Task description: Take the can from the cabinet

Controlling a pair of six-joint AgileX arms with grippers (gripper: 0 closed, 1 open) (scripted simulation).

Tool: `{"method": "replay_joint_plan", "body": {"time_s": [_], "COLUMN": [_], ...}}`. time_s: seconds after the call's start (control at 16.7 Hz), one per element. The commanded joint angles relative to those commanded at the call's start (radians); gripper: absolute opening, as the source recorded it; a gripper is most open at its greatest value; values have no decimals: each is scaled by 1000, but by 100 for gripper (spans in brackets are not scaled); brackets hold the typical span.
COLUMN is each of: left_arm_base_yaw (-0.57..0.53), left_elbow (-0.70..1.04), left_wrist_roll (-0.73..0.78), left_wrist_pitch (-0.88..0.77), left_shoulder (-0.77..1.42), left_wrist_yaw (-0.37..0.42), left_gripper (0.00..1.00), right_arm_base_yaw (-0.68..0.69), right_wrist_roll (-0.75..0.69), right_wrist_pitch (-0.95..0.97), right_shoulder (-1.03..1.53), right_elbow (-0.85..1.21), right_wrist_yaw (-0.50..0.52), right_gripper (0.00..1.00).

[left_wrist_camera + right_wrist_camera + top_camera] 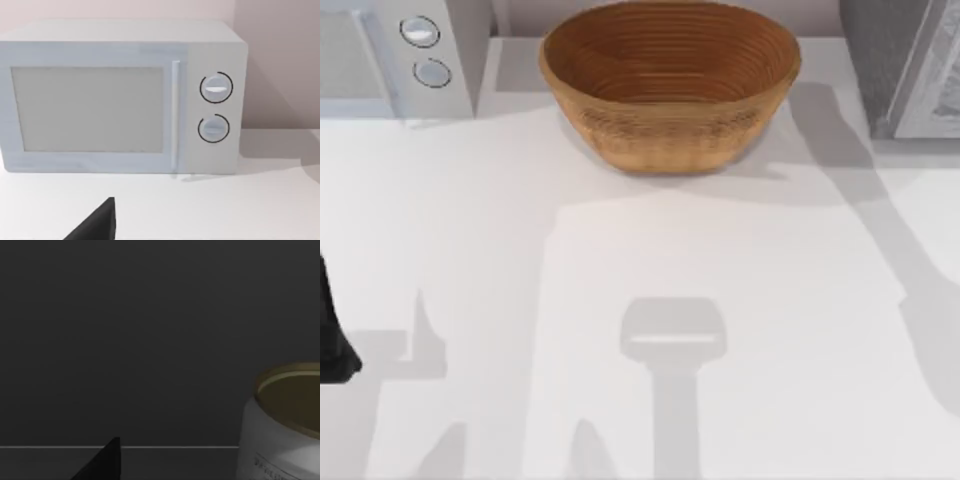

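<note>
My right gripper (pixel 100 462) sits inside the dark cabinet beside the can (pixel 282 425) to reach it; I cannot tell its jaw state.

I see the can (pixel 282 425) upright in my right wrist view: pale silvery body, gold-toned rim and top, faint print low on its side, standing inside the dark cabinet (pixel 150 340).

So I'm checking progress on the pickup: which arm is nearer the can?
Right. Its wrist view has the can close up against the dark cabinet interior. The left arm sits at the table's left edge, facing the microwave.
</note>
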Motion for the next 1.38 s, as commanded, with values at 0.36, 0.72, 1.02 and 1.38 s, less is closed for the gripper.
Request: {"method": "replay_joint_plan", "body": {"time_s": [0.36,0.72,1.02,1.38], "left_arm_base_yaw": [0,0,0,0], "left_elbow": [0,0,0,0], "left_wrist_roll": [0,0,0,0], "left_wrist_pitch": [0,0,0,0], "left_shoulder": [0,0,0,0], "left_wrist_yaw": [0,0,0,0], "left_gripper": [100,100,100,100], "right_arm_base_yaw": [0,0,0,30], "right_wrist_roll": [0,0,0,1], "right_wrist_pitch": [0,0,0,-28], "right_shoulder": [0,0,0,-40], "right_elbow": [0,0,0,-12], "right_wrist_yaw": [0,0,0,23], "right_gripper": [40,0,0,0]}}
